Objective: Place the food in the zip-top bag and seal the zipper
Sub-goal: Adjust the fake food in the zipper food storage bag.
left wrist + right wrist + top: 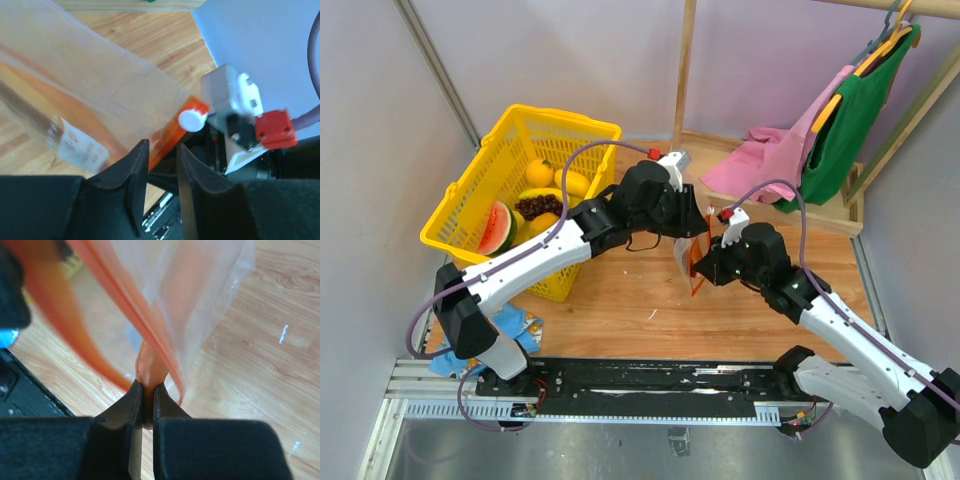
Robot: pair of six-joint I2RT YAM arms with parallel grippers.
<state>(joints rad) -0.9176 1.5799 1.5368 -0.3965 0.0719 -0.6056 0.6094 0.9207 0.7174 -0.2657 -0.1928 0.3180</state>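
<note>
Hanging between the arms, the zip-top bag (690, 262) passes its zipper (167, 142) through the slightly parted left jaws, white slider (192, 120) just beyond; right jaws clamp the same strip.

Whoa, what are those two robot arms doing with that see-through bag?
A clear crinkly plastic zip-top bag hangs between the two arms, above the wooden table. The right claw is pinched shut on the bag's orange strip. The left claw stands a little open at that strip, near the small white slider. The plastic toy fruits lie in the yellow plastic basket; none shows inside the bag yet.
</note>
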